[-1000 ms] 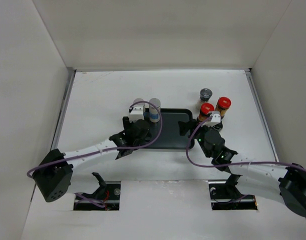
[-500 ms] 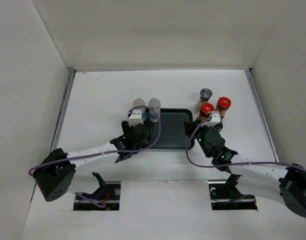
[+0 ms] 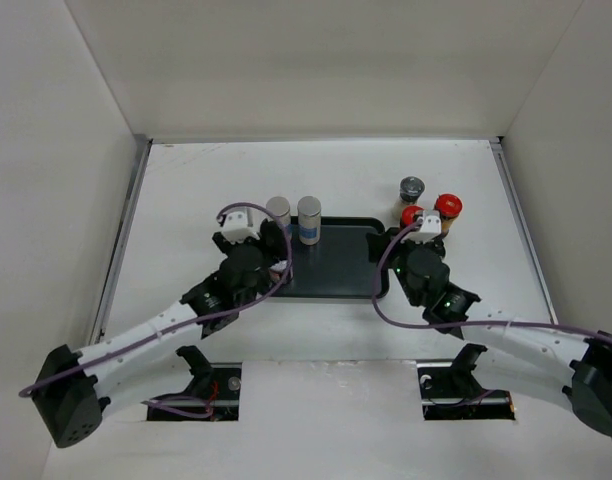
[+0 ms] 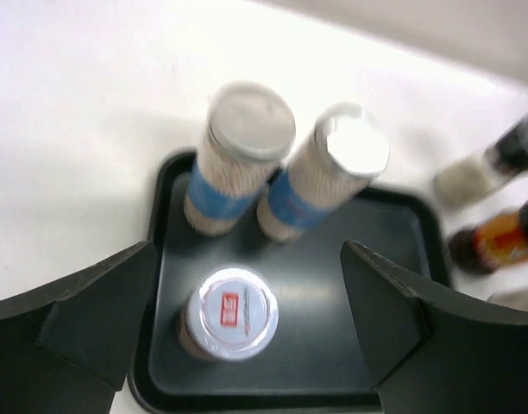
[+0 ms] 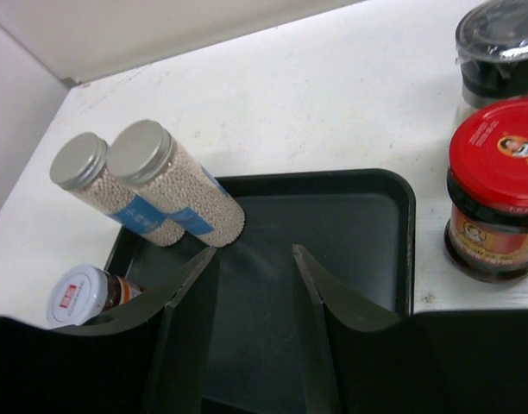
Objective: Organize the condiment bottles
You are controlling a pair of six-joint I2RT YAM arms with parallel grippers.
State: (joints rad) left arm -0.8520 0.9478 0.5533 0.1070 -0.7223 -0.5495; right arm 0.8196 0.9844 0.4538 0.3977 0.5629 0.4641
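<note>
Two grey-lidded, blue-banded condiment bottles (image 4: 242,159) (image 4: 329,177) stand side by side at the back left of the black tray (image 4: 333,345). A white-topped, red-labelled bottle (image 4: 229,312) stands on the tray in front of them. My left gripper (image 4: 247,252) is open above it with clear gaps on both sides. My right gripper (image 5: 255,250) hovers over the tray's (image 5: 333,224) right half, open only narrowly, with nothing between its fingers. Beside the tray on the right stand a red-lidded bottle (image 5: 497,190) and a dark-lidded bottle (image 5: 497,52). A second red-lidded bottle (image 3: 448,206) shows in the top view.
White walls enclose the table on the left, back and right. The four bottles off the tray cluster at its right edge (image 3: 386,262), close to my right wrist. Both arms reach in from the near edge.
My left gripper has opened and risen, leaving the white-topped bottle standing on the tray. My right gripper closed, then reopened a little.
</note>
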